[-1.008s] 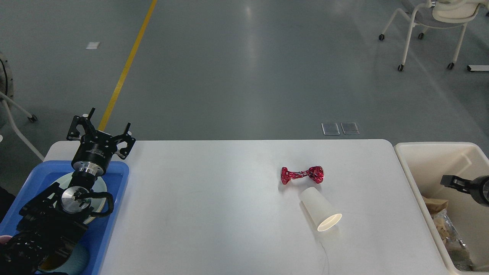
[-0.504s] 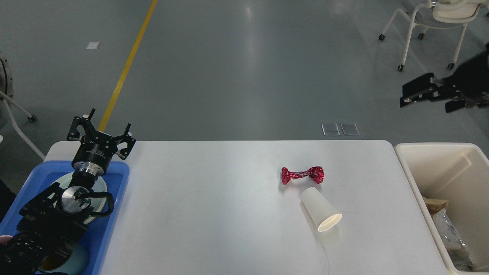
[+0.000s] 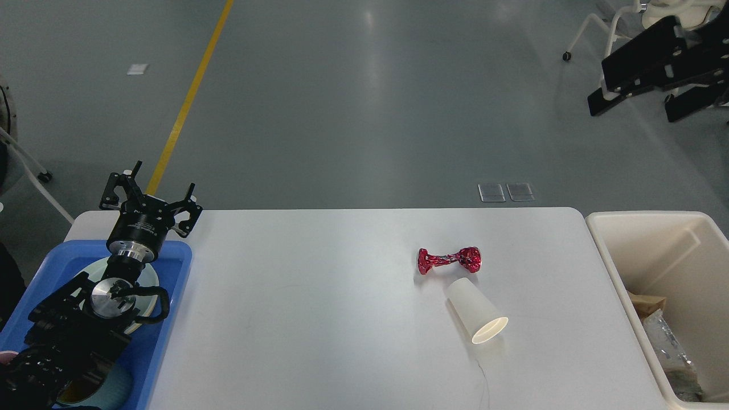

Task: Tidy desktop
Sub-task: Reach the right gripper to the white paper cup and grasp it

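Both the left gripper (image 3: 149, 192) and right gripper (image 3: 632, 94) hang open and empty. On the desk (image 3: 319, 319), the tipped paper cup (image 3: 475, 311) lies just at five o'clock of the red foil wrapper (image 3: 449, 259). A careless grab could roll the cup away.

Our left arm comes in from the lower left corner and bends upward, its left gripper (image 3: 149, 192) pointing away from us with the two fingers spread wide and nothing between them. Our right gripper (image 3: 633, 94) is raised high at the upper right edge, its dark fingers held apart and pointing left and slightly downward.
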Tool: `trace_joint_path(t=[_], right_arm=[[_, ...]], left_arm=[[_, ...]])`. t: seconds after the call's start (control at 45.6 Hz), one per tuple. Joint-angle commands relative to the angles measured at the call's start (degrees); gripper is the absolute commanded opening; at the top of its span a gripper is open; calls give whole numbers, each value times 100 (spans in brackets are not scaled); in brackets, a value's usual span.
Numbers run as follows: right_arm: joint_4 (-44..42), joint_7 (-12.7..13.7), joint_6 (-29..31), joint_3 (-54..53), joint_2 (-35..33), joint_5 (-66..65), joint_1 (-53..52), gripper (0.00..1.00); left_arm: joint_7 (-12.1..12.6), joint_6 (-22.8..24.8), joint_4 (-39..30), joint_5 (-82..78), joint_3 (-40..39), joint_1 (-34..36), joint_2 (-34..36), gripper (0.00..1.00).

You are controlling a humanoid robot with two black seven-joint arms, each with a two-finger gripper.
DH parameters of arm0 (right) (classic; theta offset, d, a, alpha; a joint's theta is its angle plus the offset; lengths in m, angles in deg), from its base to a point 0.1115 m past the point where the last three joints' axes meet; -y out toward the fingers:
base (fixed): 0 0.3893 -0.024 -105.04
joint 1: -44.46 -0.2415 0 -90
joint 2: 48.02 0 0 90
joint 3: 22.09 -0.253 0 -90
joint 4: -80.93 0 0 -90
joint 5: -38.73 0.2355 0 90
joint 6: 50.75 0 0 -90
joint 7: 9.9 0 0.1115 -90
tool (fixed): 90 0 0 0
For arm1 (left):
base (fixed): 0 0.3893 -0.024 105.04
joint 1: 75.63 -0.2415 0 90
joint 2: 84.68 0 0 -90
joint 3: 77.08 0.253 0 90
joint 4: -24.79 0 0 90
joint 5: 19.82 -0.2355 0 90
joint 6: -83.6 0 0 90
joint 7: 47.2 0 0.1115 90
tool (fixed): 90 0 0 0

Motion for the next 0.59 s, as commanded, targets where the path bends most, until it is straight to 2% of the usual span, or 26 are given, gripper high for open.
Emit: trace_joint_path(t=[0.0,0.11,0.175,0.351,0.57], right_arm=[[-14,5,-1374,-44,380,47,1790,100],[-58,13,-3123,-44,1074,100,3425,100],[-181,57,-3749,-62,1496,354,4173,100],[-998,75,-4119,-562,2103,689,5414,100],[-1745,84,-4313,-809,2517,663,6038,100]], left_arm=[[0,-2,0,-7,0,2,0,99],[9,-2,0,2,0,2,0,99],[9,-2,-9,-7,0,2,0,99],[9,6,-9,-7,0,2,0,99],[9,-2,-9,-7,0,2,0,99]])
